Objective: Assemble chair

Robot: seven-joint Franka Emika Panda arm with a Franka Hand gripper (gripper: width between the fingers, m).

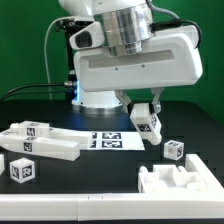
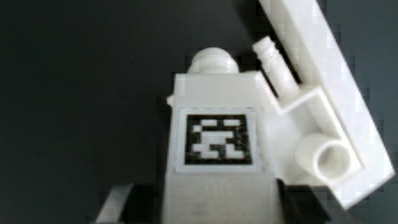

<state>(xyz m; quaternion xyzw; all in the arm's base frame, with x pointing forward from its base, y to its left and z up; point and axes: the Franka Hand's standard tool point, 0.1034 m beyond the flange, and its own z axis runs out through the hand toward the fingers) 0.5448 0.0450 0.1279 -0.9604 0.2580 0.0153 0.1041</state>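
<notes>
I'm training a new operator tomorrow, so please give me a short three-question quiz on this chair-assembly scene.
1. True or false: the tool is empty.
2. In the exterior view, the marker board is: A) lying flat on the table; B) standing on edge; C) clamped in the tool.
3. What is printed on the small white cube?

Key:
1. False. It grips a tagged white part.
2. A.
3. A square black-and-white tag.

Robotics lab — black table (image 1: 105, 172), green backdrop (image 1: 25, 40), marker board (image 1: 106, 140), tagged white parts (image 1: 45, 147), Panda arm (image 1: 135, 50)
</notes>
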